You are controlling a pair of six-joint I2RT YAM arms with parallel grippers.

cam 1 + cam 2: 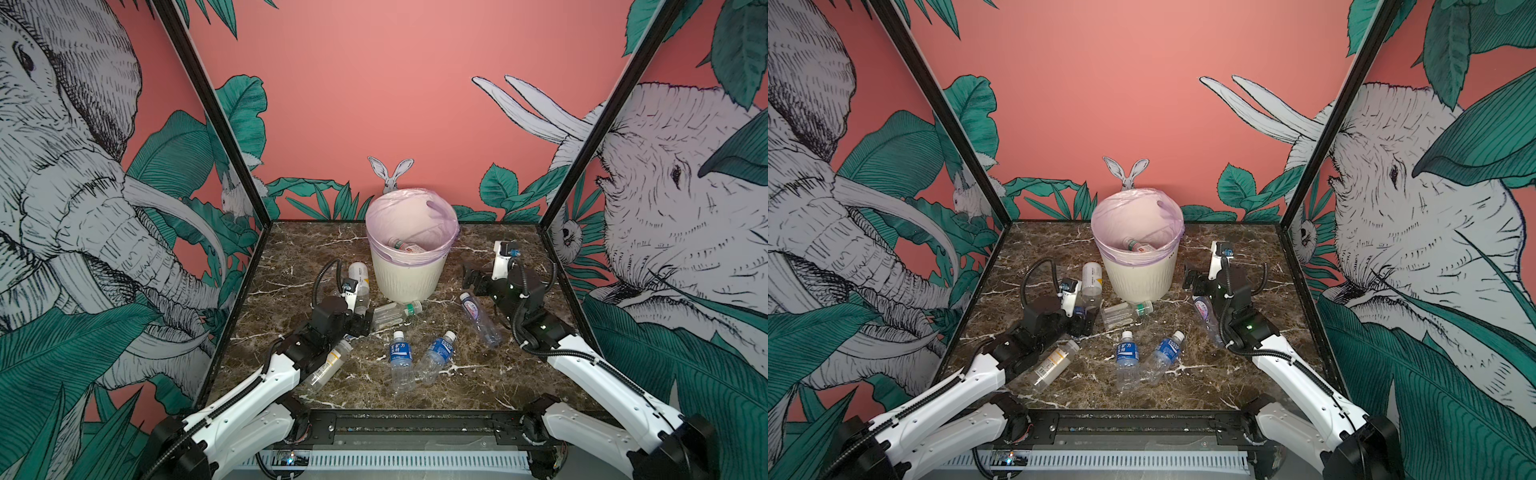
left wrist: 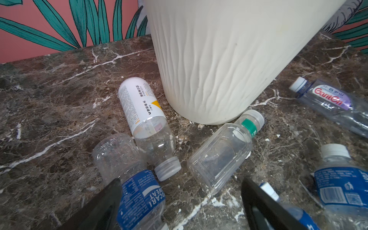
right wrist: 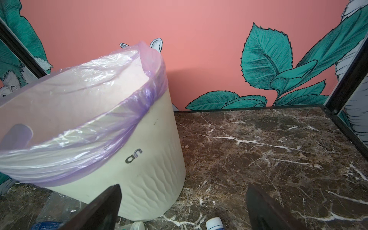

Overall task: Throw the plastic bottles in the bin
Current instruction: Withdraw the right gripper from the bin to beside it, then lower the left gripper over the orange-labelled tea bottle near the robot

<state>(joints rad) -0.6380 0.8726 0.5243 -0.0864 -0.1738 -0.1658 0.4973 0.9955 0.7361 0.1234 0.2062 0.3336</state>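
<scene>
While left gripper gapes wide, blue-label bottle by one finger, right gripper wide beside bin.

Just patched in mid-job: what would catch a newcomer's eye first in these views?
The loud pink mural of elephants and green leaves wraps the whole cell. At the back middle of the marble table stands the cream bin with its lilac liner, some plastic bottles already inside. More lie scattered in front, with the left gripper and right gripper both open nearby.
</scene>
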